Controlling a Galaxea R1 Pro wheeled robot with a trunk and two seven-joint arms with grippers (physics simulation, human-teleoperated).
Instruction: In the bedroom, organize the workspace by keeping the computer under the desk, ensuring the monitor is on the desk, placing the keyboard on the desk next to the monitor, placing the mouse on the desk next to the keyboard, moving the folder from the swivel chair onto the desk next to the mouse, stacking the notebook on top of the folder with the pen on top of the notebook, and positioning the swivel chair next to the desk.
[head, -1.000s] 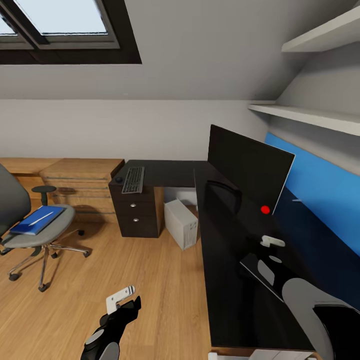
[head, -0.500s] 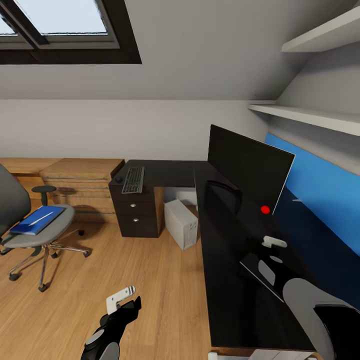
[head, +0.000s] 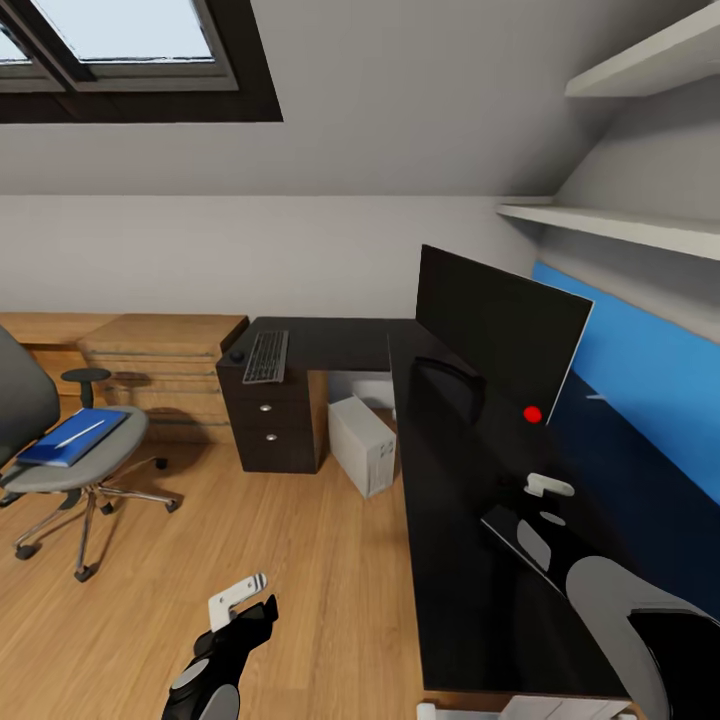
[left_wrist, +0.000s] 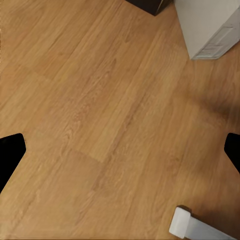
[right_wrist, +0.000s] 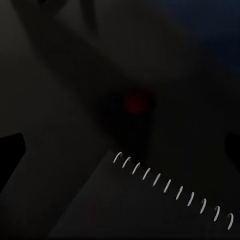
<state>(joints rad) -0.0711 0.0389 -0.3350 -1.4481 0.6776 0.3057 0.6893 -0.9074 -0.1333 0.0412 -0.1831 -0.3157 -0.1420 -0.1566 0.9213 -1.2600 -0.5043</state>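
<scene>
The black L-shaped desk (head: 440, 520) runs along the blue wall panel at right and turns left at the far end. On it stands the monitor (head: 495, 325). The keyboard (head: 266, 357) and the mouse (head: 237, 357) lie on the far wing, above the drawers. Under the desk stands the computer (head: 363, 445) (left_wrist: 210, 25). At left, the swivel chair (head: 85, 475) carries the blue folder (head: 60, 445) with the white pen (head: 82, 432) on it. A dark spiral-bound notebook (head: 505, 528) (right_wrist: 165, 210) lies on the desk under my open right gripper (head: 540, 500) (right_wrist: 120, 150). My left gripper (head: 240, 600) (left_wrist: 120, 155) hangs open over the floor.
A light wooden chest (head: 165, 365) stands against the far wall, between the chair and the desk's drawer unit (head: 270, 425). White shelves (head: 620, 228) hang above the desk at right. A red dot (head: 532, 414) shows at the monitor's lower corner. Wooden floor (head: 300, 570) lies between chair and desk.
The whole head view has shifted slightly, so the camera moved a little. Chair, desk items and both grippers keep their places.
</scene>
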